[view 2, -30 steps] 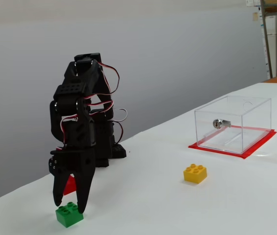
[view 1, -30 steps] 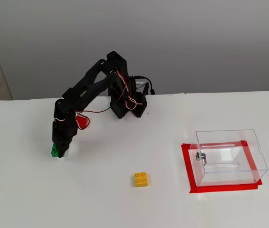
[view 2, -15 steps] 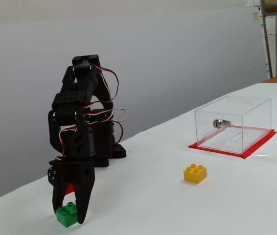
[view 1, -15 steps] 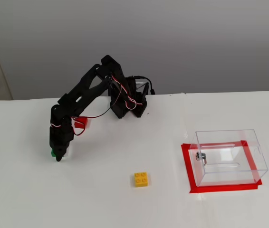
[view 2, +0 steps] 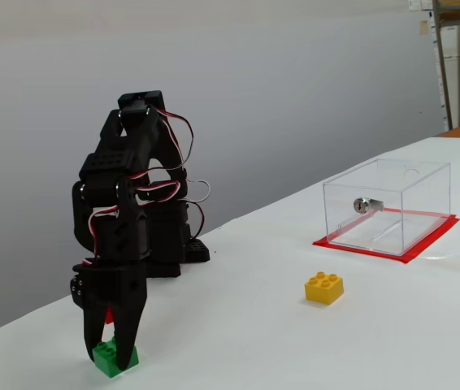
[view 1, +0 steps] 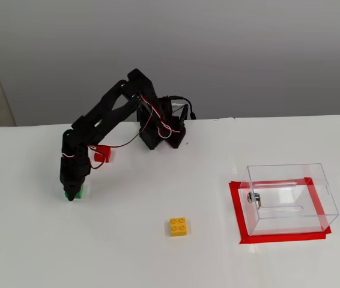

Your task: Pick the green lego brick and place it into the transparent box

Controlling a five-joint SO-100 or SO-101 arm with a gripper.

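The green brick (view 2: 116, 357) looks small, light and hard (probably a bit slippery), so its flat sides seem best to pinch. The gripper (view 2: 106, 348) is narrow around it, far from the box (view 2: 388, 205).

White bench (view 1: 158, 258) is seen carrying the green lego brick (view 2: 116, 357), a yellow brick (view 1: 178, 226), a red block (view 1: 103, 155), and the transparent box (view 1: 290, 198) on red tape (view 1: 237, 207).

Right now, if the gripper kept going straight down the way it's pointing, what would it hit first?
The gripper points straight down with its fingers straddling the green lego brick, so it would probably meet the white table first. Whether the fingers already touch the brick is unclear.
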